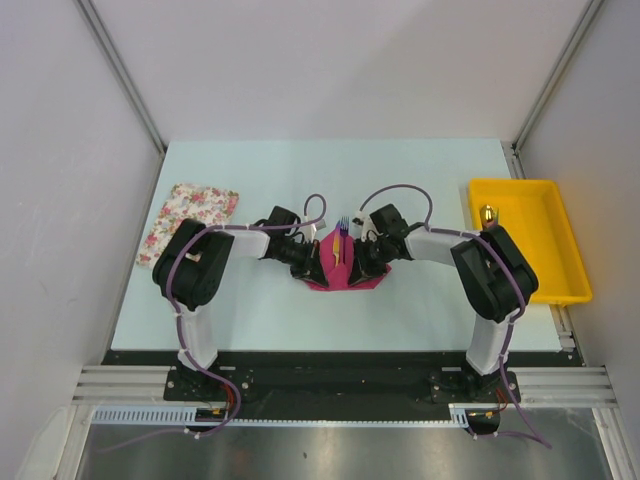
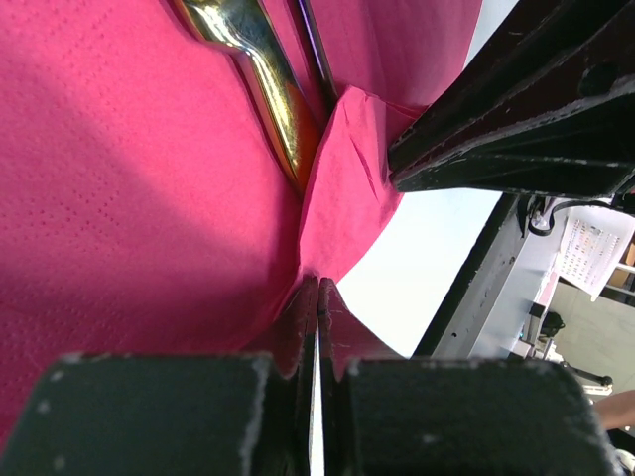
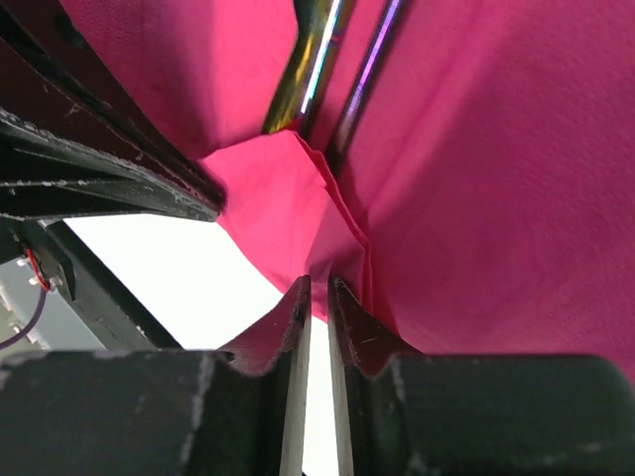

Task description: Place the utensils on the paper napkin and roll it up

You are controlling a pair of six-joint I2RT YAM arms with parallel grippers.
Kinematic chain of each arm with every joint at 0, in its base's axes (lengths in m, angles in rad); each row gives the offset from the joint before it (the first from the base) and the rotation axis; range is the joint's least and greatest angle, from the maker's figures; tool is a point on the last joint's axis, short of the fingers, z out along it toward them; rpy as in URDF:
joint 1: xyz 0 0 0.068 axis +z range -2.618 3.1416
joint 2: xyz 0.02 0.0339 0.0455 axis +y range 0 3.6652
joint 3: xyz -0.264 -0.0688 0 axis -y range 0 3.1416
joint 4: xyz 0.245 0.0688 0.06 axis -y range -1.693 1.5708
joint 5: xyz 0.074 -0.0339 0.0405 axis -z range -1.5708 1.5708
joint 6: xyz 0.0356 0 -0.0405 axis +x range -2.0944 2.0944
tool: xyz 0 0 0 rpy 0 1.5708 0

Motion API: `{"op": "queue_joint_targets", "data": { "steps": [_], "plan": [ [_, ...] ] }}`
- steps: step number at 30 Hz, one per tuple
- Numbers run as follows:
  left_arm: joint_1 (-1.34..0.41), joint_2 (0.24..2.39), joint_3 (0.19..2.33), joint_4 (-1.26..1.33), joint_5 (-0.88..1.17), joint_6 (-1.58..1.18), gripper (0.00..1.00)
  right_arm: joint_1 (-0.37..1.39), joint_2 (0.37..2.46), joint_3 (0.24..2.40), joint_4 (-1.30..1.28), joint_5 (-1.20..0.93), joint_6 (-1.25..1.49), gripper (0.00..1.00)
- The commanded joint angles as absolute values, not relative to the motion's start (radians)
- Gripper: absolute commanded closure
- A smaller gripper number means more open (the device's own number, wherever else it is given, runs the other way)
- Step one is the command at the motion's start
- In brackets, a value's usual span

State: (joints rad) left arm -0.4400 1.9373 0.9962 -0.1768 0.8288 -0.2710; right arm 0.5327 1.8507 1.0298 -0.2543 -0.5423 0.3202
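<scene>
The left end effector [image 2: 317, 290] and right end effector [image 3: 316, 290] both pinch the napkin [image 1: 346, 283]. The utensils [image 1: 340, 243] lie between them, pointing at the bench's [image 1: 300, 170] far edge.

Lighting and picture quality, three views.
Top view: evenly and brightly lit from above, soft shadows cast under the arms, slight bowing at the frame edges. Wrist views: paper napkin [image 2: 129, 198] strongly saturated, shaded toward the lower left; glare streak recorded on the yellow-orange utensil [image 2: 260, 74]; table [image 2: 427, 268] blown out to white; fingers [image 2: 149, 416] along the bottom edge out of focus.
</scene>
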Motion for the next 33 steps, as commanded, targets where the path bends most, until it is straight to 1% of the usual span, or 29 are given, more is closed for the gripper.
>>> {"op": "queue_joint_targets", "data": {
  "steps": [1,7,13,23,33],
  "plan": [
    [-0.425,1.933,0.977,-0.16,0.749,-0.252,0.99,0.551,1.881,1.068,-0.248,-0.457,0.295,0.83],
    [-0.425,1.928,0.977,-0.161,0.75,-0.253,0.99,0.561,1.8,1.083,-0.273,-0.515,0.304,0.83],
    [-0.425,1.924,0.977,-0.16,0.753,-0.253,0.99,0.571,1.769,1.057,-0.285,-0.546,0.319,0.84],
    [-0.425,1.922,0.969,-0.155,0.753,-0.253,0.99,0.569,1.816,1.037,-0.287,-0.56,0.321,0.84],
    [-0.423,1.922,0.966,-0.156,0.749,-0.255,0.99,0.569,1.89,1.042,-0.279,-0.531,0.304,0.84]
  ]
}}
